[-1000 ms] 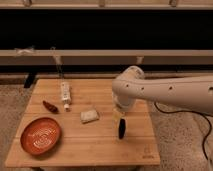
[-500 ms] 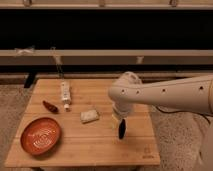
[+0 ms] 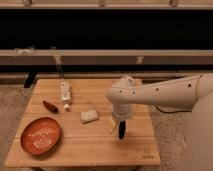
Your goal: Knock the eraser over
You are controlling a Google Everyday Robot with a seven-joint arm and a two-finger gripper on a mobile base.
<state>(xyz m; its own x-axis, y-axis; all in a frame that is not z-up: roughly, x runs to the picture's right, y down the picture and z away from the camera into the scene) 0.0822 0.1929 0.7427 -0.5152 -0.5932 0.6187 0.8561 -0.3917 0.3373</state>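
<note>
The end effector (image 3: 118, 120) has swung left and lower, directly above the eraser (image 3: 121, 131).

Eraser (image 3: 121, 132) is looking plain black, right under the off-white gripper (image 3: 118, 120) hanging over the bench's right half. Bench (image 3: 75, 150) is showing pale tan wood. Plate (image 3: 41, 136) is rocking orange-red with pale rings, chili (image 3: 50, 106) is looking dark red, pad (image 3: 89, 116) whitish.
</note>
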